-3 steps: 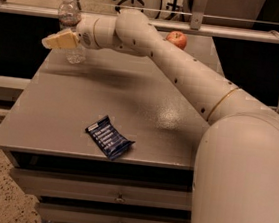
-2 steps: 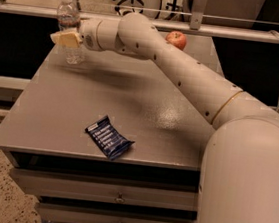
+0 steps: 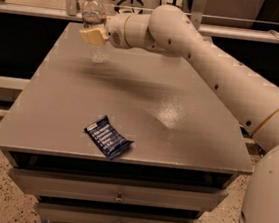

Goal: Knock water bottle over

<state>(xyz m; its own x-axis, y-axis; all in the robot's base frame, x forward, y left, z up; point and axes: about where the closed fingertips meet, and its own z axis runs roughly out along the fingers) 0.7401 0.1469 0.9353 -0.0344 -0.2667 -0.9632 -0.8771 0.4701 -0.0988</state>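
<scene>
Upper left of frame: water bottle (image 3: pixel 93 11) stands upright on the worktop's (image 3: pixel 155 103) far-left part, hand (image 3: pixel 94 35) across its middle, reaching in from the right; can't tell hand's grip state.

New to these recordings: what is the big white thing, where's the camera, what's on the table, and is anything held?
The white tube is a robot's single arm, reaching from the lower right across a grey table with drawers. One camera looks down from the table's front; its mount isn't recorded. The arm's tip is the gripper, in front of an upright water bottle at the table's far left. Whether it grips the bottle cannot be told. A blue snack packet lies near the front edge.
</scene>
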